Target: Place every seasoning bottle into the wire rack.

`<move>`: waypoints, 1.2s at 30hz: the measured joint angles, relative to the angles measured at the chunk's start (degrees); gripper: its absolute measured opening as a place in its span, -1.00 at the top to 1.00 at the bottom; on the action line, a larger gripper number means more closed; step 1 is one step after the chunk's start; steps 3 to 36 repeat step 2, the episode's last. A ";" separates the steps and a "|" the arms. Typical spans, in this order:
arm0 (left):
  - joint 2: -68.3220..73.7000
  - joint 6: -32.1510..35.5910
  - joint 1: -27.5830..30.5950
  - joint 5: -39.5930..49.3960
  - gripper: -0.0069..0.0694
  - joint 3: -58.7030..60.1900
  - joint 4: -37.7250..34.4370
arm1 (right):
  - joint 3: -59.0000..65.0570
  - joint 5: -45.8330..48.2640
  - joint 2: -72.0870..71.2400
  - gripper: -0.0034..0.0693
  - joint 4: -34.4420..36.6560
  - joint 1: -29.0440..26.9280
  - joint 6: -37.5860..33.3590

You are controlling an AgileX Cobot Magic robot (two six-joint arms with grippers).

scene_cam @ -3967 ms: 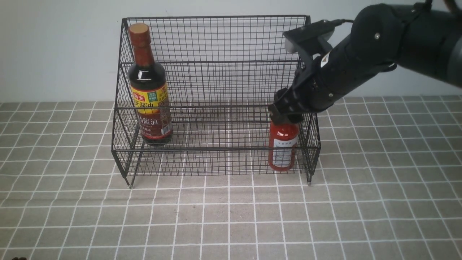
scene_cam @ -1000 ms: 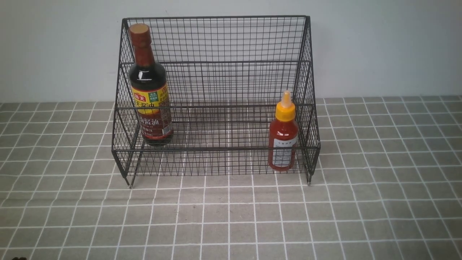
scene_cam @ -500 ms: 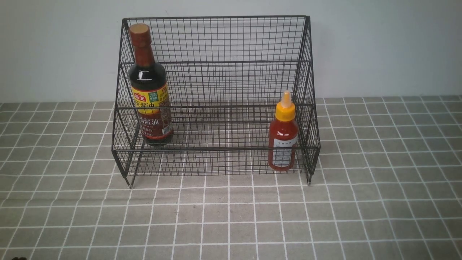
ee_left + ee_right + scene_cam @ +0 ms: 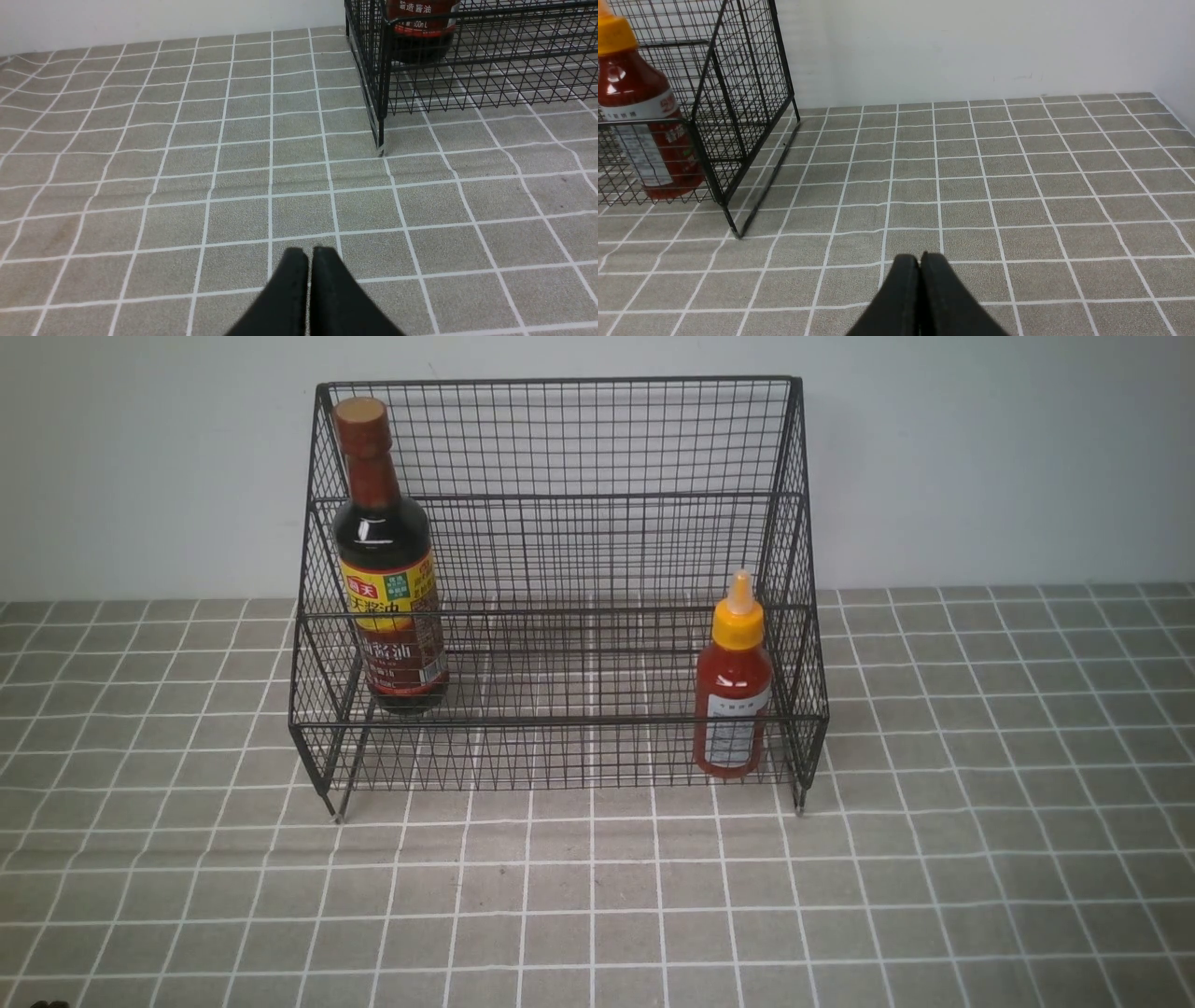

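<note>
The black wire rack stands at the back of the tiled table. The tall dark soy sauce bottle stands upright inside it at the left end. The small red sauce bottle with its yellow nozzle cap stands upright inside the lower front tier at the right end. Neither arm shows in the front view. My left gripper is shut and empty above bare tiles, with the rack's corner and the soy bottle's base ahead. My right gripper is shut and empty, with the red bottle inside the rack ahead.
A grey tiled cloth with white grid lines covers the table. A plain white wall stands right behind the rack. The rack's short feet rest on the cloth.
Four seconds ago my right gripper was on the red bottle's cap in the rack. It has since let go and drawn back out of the front view. Nothing has moved in the last second.
</note>
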 joint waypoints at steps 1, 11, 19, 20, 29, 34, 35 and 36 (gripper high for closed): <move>0.00 0.00 0.00 0.00 0.84 0.00 0.00 | 0.00 0.00 0.00 0.94 0.00 0.00 0.00; 0.00 0.00 0.00 0.00 0.84 0.00 0.00 | 0.00 0.00 0.00 0.94 0.00 0.00 0.00; 0.00 0.00 0.00 0.00 0.84 0.00 0.00 | 0.00 0.00 0.00 0.94 0.00 0.00 0.00; 0.00 0.00 0.00 0.00 0.84 0.00 0.00 | 0.00 0.00 0.00 0.94 0.00 0.00 0.00; 0.00 0.00 0.00 0.00 0.84 0.00 0.00 | 0.00 0.00 0.00 0.94 0.00 0.00 0.00; 0.00 0.00 0.00 0.00 0.84 0.00 0.00 | 0.00 0.00 0.00 0.94 0.00 0.00 0.00; 0.00 0.00 0.00 0.00 0.84 0.00 0.00 | 0.00 0.00 0.00 0.94 0.00 0.00 0.00; 0.00 0.00 0.00 0.00 0.84 0.00 0.00 | 0.00 0.00 0.00 0.94 0.00 0.00 0.00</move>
